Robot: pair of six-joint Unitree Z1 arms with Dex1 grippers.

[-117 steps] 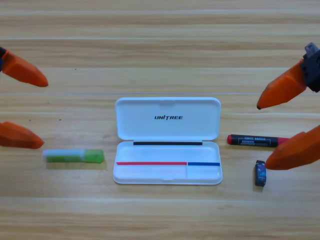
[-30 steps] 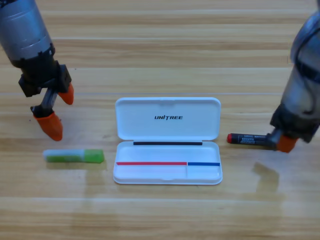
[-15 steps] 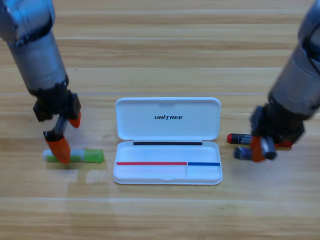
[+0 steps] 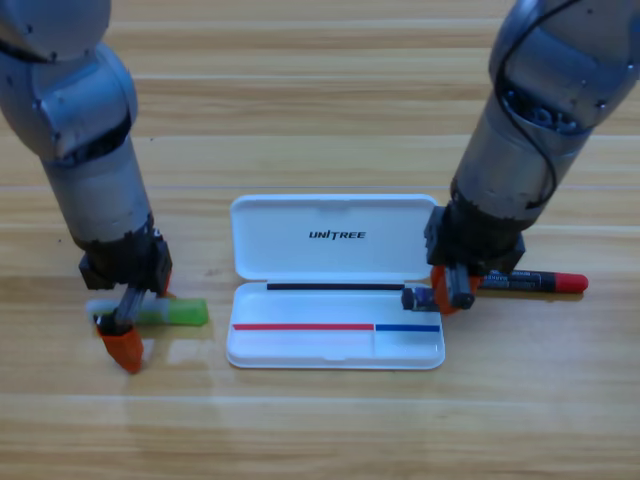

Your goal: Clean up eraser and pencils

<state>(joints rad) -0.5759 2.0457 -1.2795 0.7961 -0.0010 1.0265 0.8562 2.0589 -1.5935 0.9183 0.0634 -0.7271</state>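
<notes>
The green pencil (image 4: 172,313) lies left of the open white case (image 4: 300,350). My left gripper (image 4: 135,325) points down over the pencil's pale left end, open. One orange jaw is on the table just in front of the pencil and the other is hidden under the wrist. My right gripper (image 4: 432,298) is shut on the small dark eraser (image 4: 417,297), which it holds over the right end of the case's hinge line. The red pencil (image 4: 540,282) lies right of the case, its left end hidden behind the right gripper.
The case's lid (image 4: 335,235) lies flat towards the back, and its shallow tray is at the front. Both grey arms come down from the upper corners and cover the table on either side of the case.
The left gripper has dropped onto the green pencil's left end, with one jaw now past it. The right gripper has carried the eraser left, from beside the red pencil to the case's right edge.
</notes>
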